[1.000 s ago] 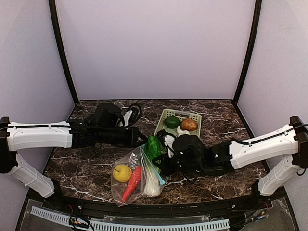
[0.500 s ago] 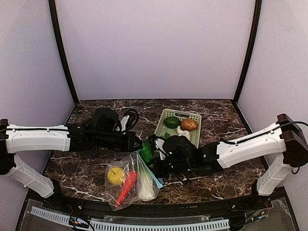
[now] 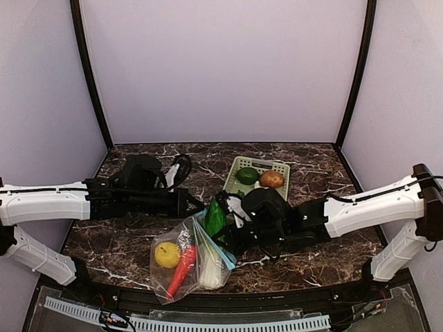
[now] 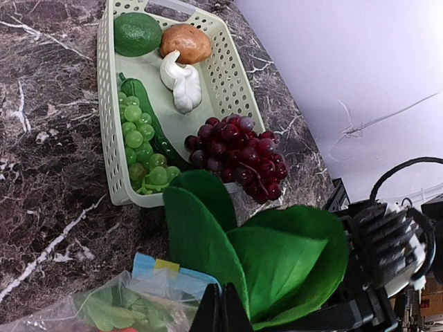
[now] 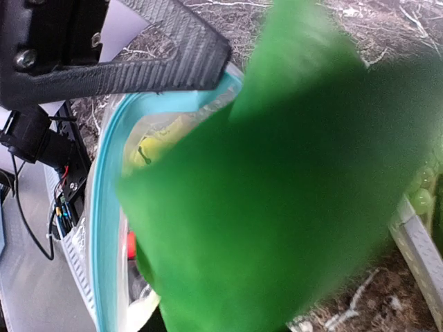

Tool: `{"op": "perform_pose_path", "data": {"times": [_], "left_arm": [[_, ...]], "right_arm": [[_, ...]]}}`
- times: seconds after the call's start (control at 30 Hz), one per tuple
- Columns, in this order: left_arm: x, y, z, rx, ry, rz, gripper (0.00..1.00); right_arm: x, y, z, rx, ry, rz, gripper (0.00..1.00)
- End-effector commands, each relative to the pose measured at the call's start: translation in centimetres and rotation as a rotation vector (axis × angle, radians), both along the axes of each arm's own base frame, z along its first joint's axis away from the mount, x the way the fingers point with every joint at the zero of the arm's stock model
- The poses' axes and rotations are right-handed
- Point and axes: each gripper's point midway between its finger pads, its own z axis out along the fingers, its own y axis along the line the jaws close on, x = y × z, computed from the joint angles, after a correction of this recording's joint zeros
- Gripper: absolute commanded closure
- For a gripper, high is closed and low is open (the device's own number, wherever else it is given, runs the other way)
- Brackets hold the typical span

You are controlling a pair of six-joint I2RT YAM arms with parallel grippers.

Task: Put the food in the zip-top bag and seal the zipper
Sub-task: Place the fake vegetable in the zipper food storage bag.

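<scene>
The clear zip-top bag (image 3: 181, 277) lies at the front centre with its mouth held open. Inside are the yellow lemon (image 3: 167, 254), the red pepper (image 3: 181, 270) and the white bulb (image 3: 211, 274). My left gripper (image 3: 188, 206) is shut on the bag's upper edge by the teal zipper (image 4: 156, 270). My right gripper (image 3: 225, 232) is shut on the leafy green (image 3: 214, 218) and holds it at the bag mouth. The leaf (image 5: 291, 194) fills the right wrist view and hides the fingers. The zipper rim (image 5: 104, 207) curves to its left.
The pale green basket (image 3: 280, 168) stands behind the right gripper. It holds a round green piece (image 4: 137, 33), the brown potato (image 4: 185, 43), a white piece (image 4: 181, 81), green grapes with a pod (image 4: 142, 145) and purple grapes (image 4: 239, 155). Black cables (image 3: 181, 166) loop at the back left.
My left arm has drawn back to the left and the bag has shifted left with it. The right gripper has kept the leafy green over the bag mouth.
</scene>
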Motion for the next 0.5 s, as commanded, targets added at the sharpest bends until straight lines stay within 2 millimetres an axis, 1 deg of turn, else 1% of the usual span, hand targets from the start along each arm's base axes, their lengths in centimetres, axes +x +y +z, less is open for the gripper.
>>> {"op": "perform_pose_path", "data": {"times": [0.0,0.1,0.2,0.23,0.33,0.37,0.4,0.47], "left_arm": [[0.2,1.1,2.9,-0.053,-0.083,0.032,0.99],[-0.2,1.6,2.4,-0.042,-0.077,0.029,0.99],[-0.7,1.9,2.4,-0.042,-0.077,0.013,0.99],[-0.8,1.9,2.3,-0.041,-0.076,0.011,0.99],[-1.1,2.1,2.5,-0.053,-0.086,-0.001,0.99],[-1.3,2.2,2.2,-0.056,-0.083,-0.006,0.99],[-1.4,2.1,2.6,-0.073,-0.092,-0.008,0.99],[-1.6,2.1,2.4,-0.078,-0.088,-0.018,0.99]], "right_arm": [[-0.8,-2.2,2.7,-0.041,-0.021,0.02,0.7],[-0.8,-3.3,4.4,-0.043,-0.043,0.005,0.63],[-0.7,-4.7,5.6,-0.043,-0.054,-0.02,0.52],[-0.6,-5.1,5.8,-0.042,-0.055,-0.03,0.48],[-0.7,-5.9,6.2,-0.029,-0.06,-0.043,0.38],[-0.6,-6.1,6.1,-0.026,-0.058,-0.048,0.35],[-0.6,-6.2,6.0,-0.025,-0.053,-0.052,0.29],[-0.5,-6.4,5.7,-0.022,-0.046,-0.065,0.24]]}}
